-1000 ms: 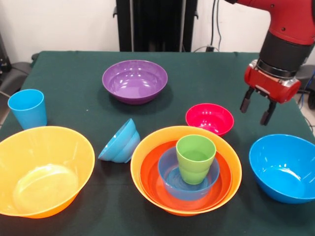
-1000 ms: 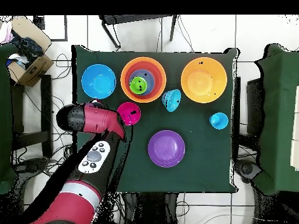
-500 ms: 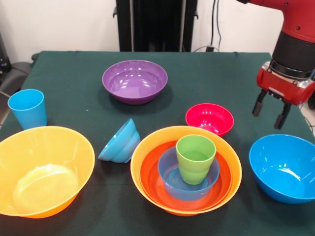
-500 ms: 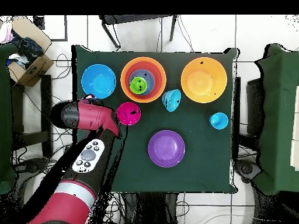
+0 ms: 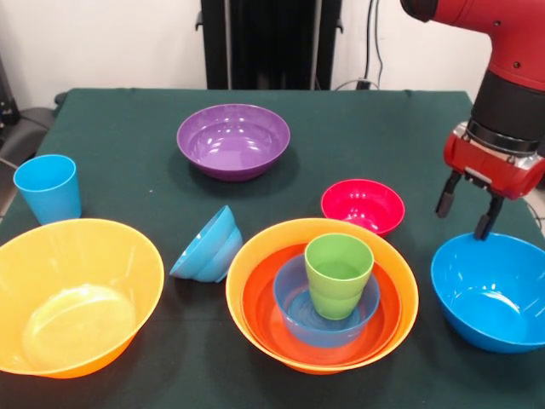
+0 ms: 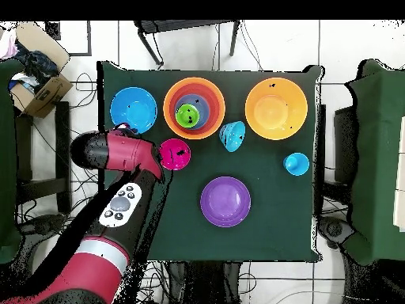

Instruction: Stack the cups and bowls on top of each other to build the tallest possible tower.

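The tower (image 5: 322,294) so far sits at about 5 o'clock on the surface (image 5: 128,136) in the front view: a big orange bowl (image 5: 255,273) holding a red-orange bowl (image 5: 260,308), a blue bowl (image 5: 294,313) and the green cup (image 5: 339,274). The second orange bowl (image 5: 77,294) rests at 8 o'clock, the purple bowl (image 5: 233,140) at 12, the pink-red bowl (image 5: 363,205) near centre-right.

The gripper (image 5: 465,210), fingers apart and empty, hangs just above the far rim of the blue bowl (image 5: 491,290) at 4 o'clock. A pinch on that thin glossy rim may slip, or tip the bowl off the near edge.

The tilted blue bowls (image 5: 207,245) look like two nested, though I cannot be sure. The blue cup (image 5: 48,187) stands at 9 o'clock. The overhead view hides the gripper under the arm (image 6: 119,154).
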